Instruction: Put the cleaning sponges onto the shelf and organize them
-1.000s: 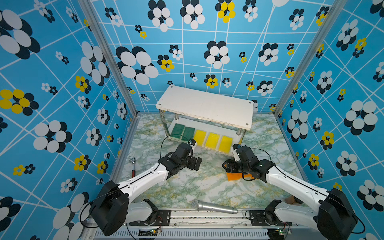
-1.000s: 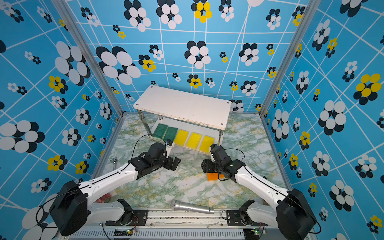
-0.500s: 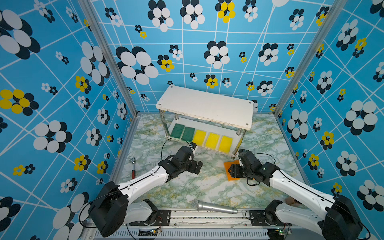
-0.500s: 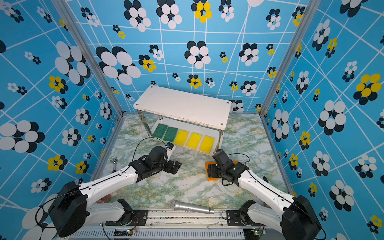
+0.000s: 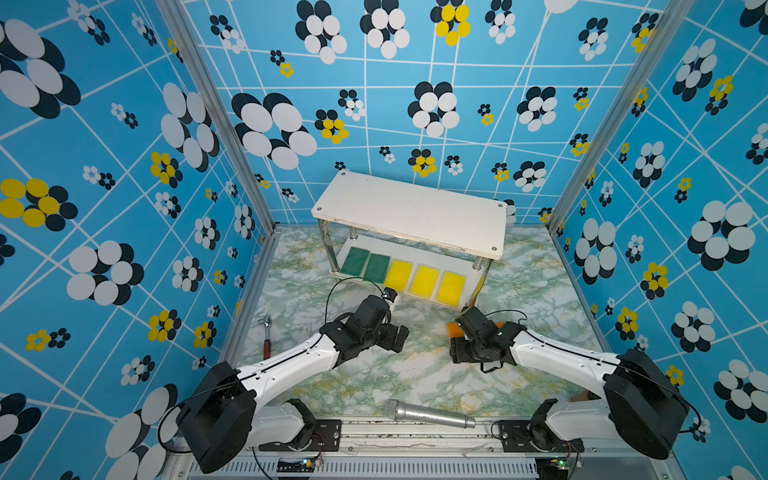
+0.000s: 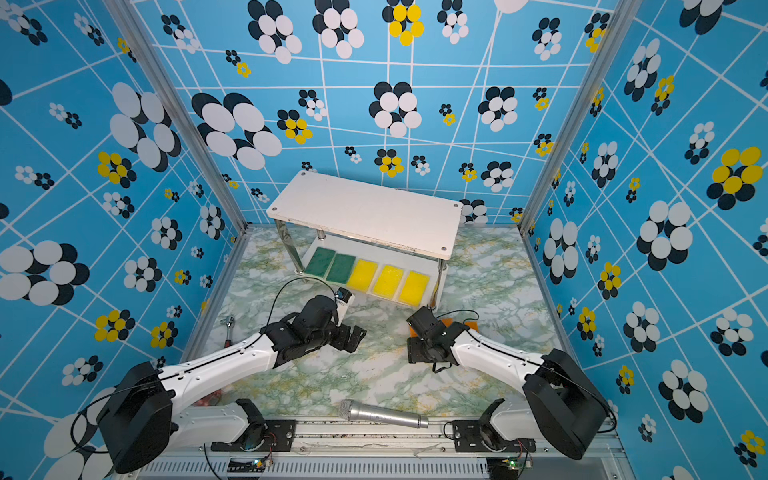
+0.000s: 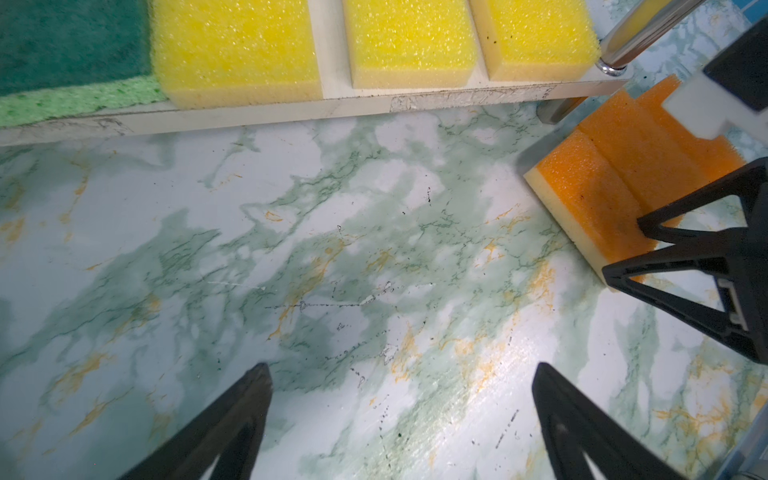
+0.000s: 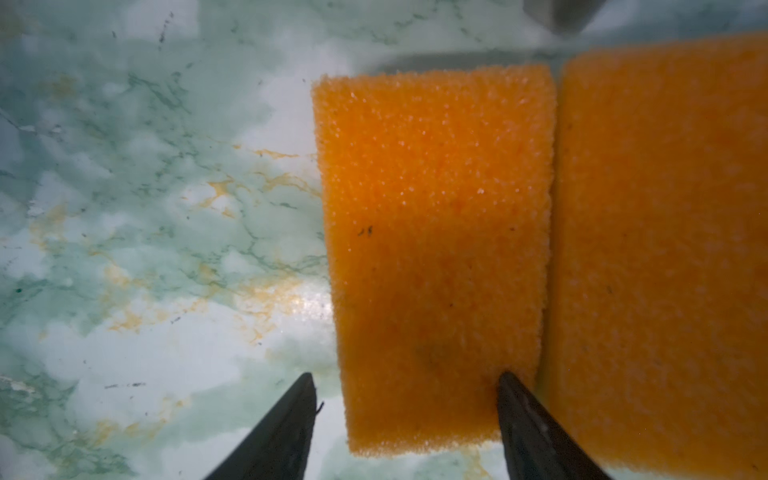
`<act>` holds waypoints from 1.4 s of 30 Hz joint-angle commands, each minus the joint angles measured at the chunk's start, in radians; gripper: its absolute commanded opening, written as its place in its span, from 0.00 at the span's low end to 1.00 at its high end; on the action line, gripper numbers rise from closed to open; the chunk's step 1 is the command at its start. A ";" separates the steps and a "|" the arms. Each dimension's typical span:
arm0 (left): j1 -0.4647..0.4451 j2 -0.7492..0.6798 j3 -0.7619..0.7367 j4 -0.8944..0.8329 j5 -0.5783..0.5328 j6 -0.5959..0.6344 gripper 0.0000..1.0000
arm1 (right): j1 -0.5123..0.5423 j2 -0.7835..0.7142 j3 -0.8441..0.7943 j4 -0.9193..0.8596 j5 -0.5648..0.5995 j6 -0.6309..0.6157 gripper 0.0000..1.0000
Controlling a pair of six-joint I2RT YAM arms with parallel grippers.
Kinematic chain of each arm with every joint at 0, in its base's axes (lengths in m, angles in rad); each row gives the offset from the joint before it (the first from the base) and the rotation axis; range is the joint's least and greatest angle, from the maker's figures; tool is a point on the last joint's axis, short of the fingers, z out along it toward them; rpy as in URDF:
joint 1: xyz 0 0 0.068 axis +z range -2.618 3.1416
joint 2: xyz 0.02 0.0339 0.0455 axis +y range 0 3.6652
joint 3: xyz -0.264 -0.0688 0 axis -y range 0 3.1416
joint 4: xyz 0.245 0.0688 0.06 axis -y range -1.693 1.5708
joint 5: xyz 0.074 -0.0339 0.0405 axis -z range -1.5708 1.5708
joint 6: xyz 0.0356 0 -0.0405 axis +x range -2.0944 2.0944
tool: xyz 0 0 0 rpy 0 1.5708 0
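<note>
The shelf (image 5: 411,216) stands at the back, in both top views. Its lower board holds two dark green sponges (image 5: 365,264) and three yellow sponges (image 5: 424,279) in a row. Orange sponges (image 5: 453,329) lie side by side on the table, by the shelf's front right post. My right gripper (image 8: 405,376) is open and down over them. It straddles one orange sponge (image 8: 436,249): one finger stands in the gap beside the neighbouring orange sponge (image 8: 665,249), the other is clear of the foam. My left gripper (image 7: 401,365) is open over bare table in front of the shelf.
A silver microphone (image 5: 428,414) lies near the front edge. A small red-handled wrench (image 5: 267,336) lies by the left wall. Patterned walls close in the marble tabletop (image 5: 374,374) on three sides. The shelf's shiny corner post (image 7: 640,37) is close to the orange sponges.
The right gripper has come down over the orange sponges. The left gripper has drawn slightly back from the shelf. Neither gripper's opening has changed.
</note>
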 commanded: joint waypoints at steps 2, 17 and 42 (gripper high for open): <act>-0.009 -0.015 -0.017 0.016 -0.030 -0.007 0.99 | 0.046 0.118 0.074 0.028 -0.050 -0.031 0.71; -0.009 -0.041 -0.062 0.025 -0.056 -0.020 0.99 | 0.120 -0.018 0.104 0.097 -0.128 -0.130 0.71; -0.134 0.043 -0.069 0.122 -0.011 -0.142 0.99 | 0.055 -0.038 0.091 -0.081 0.101 -0.045 0.73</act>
